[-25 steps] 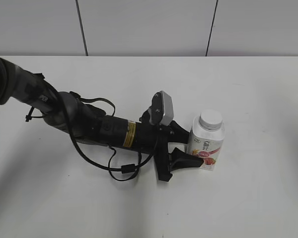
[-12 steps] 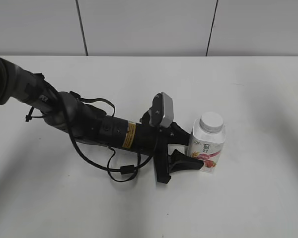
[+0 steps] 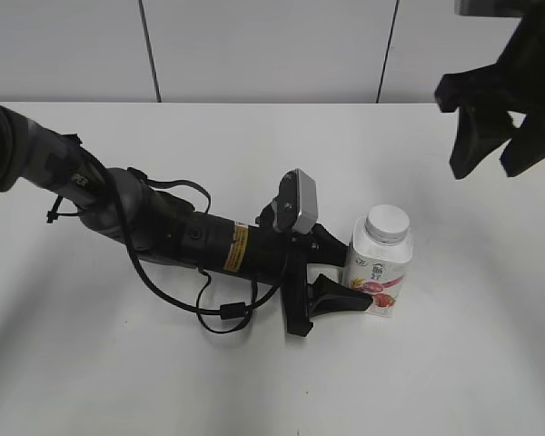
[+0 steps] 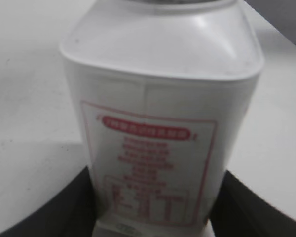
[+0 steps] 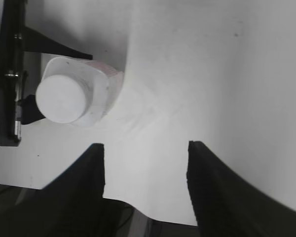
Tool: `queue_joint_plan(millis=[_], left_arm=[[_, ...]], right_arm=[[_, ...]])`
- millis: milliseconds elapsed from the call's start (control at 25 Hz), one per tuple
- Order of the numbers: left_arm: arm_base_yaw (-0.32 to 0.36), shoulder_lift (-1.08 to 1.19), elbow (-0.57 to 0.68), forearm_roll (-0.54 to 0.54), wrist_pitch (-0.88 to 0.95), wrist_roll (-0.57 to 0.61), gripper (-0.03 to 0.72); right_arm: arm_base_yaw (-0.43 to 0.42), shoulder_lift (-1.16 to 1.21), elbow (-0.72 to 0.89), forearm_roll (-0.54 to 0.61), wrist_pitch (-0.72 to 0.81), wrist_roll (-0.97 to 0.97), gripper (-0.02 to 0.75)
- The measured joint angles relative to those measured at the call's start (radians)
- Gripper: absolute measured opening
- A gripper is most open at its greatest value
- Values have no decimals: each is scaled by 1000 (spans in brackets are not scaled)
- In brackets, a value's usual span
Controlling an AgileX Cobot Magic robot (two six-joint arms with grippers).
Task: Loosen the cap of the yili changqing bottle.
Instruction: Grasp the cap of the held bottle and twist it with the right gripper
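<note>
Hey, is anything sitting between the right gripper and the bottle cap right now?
Nothing visible does. The right gripper hangs open, up and to the right of the cap, with only bare table below. The left gripper clamps the bottle lower down, clear of the cap.

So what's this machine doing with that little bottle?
The left gripper is clamped around the body of the yili changqing bottle, holding it upright on the white table. The right gripper hangs in the air above and to the right with its jaws open, not touching anything. The cap is on the bottle, so the twisting has not begun.
</note>
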Motion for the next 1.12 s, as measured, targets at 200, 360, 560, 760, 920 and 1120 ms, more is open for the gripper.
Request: queue_joint_plan(millis=[200, 360, 560, 760, 920, 1120], left_arm=[[0, 0, 0, 1, 0, 0, 410], [0, 0, 0, 1, 0, 0, 410], [0, 0, 0, 1, 0, 0, 410], [0, 0, 0, 1, 0, 0, 409], [0, 0, 0, 1, 0, 0, 409], [0, 0, 0, 1, 0, 0, 409]], right_arm=[[63, 69, -8, 28, 1, 114, 426], [93, 115, -8, 49, -1, 126, 426], [101, 147, -44, 113, -16, 83, 442], [102, 198, -130, 136, -6, 65, 484], [102, 256, -186, 126, -5, 64, 491], [104, 290, -199, 85, -2, 62, 491]])
